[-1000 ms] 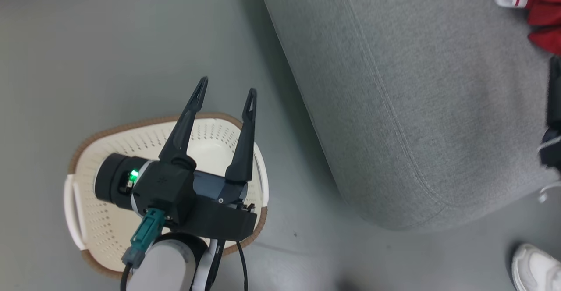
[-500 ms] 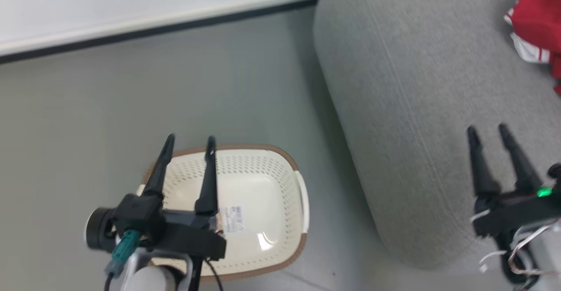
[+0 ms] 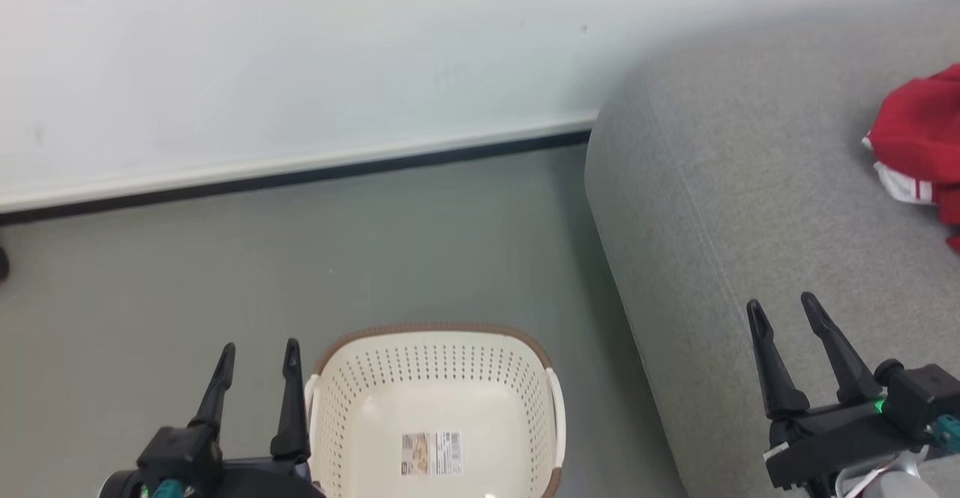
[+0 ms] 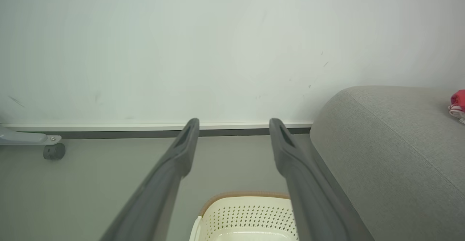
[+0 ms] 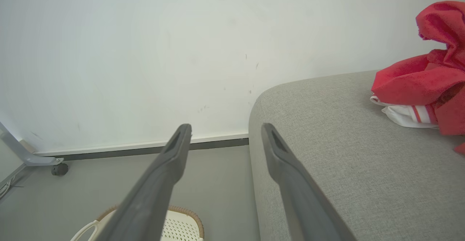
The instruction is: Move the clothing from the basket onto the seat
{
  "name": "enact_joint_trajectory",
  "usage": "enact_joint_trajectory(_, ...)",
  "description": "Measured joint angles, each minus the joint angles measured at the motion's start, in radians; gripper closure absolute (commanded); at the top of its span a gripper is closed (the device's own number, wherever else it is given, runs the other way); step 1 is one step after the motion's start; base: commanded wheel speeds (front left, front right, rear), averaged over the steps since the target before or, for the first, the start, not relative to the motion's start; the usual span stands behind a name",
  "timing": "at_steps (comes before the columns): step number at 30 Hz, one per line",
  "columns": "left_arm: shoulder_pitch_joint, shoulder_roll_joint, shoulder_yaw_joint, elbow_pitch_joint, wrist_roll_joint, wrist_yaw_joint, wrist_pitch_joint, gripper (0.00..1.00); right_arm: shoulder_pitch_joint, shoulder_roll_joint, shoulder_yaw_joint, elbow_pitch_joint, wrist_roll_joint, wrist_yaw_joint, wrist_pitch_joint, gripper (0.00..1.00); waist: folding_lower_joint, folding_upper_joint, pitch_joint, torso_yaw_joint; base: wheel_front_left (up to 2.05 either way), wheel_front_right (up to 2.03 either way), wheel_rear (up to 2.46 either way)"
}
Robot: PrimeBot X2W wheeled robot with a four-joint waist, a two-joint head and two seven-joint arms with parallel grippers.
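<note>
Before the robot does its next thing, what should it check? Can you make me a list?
1. Laundry basket empty of clothes: ok; the floor in view bears just a barcode sticker.
2. Red garment lying on the grey sofa: ok.
3. Whole garment on the sofa: cannot tell; the picture's edge cuts it off.
4. Left tool open, holding nothing: ok.
5. Right tool open, holding nothing: ok.

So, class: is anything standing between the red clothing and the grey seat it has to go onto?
Nothing visible does. The clothing already lies on the seat; the basket holds only its sticker; the left gripper and the right gripper stand open, empty.
</note>
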Motion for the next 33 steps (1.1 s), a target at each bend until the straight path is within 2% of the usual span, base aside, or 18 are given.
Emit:
enact_joint_trajectory(6, 0.030, 0.000, 0.029, -0.008, -0.016, 0.000, -0.016, 0.00, 0.048, -0.007, -0.018, -0.041, -0.010, -0.019, 0.000, 0.00, 0.0001, 0.0000, -0.052, 0.002, 0.00, 0.00, 0.00)
enact_joint_trajectory(16, 0.037, -0.002, 0.052, -0.008, -0.026, 0.000, -0.024, 0.00, 0.078, -0.026, -0.042, -0.080, -0.018, -0.030, 0.000, 0.00, 0.0003, 0.0001, -0.062, 0.019, 0.00, 0.00, 0.00)
enact_joint_trajectory(17, 0.037, -0.004, 0.051, -0.008, -0.026, 0.000, -0.024, 1.00, 0.078, -0.026, -0.043, -0.086, -0.021, -0.030, 0.000, 1.00, 0.0003, 0.0001, -0.062, 0.023, 0.00, 0.00, 0.00)
enact_joint_trajectory(26, 0.067, -0.025, 0.047, 0.069, -0.032, -0.002, -0.019, 1.00, 0.117, 0.034, -0.017, -0.018, -0.014, -0.030, 0.009, 1.00, 0.0002, 0.0002, -0.064, 0.028, 0.00, 0.00, 0.00)
enact_joint_trajectory(33, 0.065, -0.026, 0.058, 0.076, -0.108, -0.016, -0.001, 1.00, 0.117, 0.046, -0.046, -0.008, 0.059, -0.028, 0.029, 1.00, 0.0002, 0.0001, -0.068, 0.033, 0.00, 0.00, 0.00)
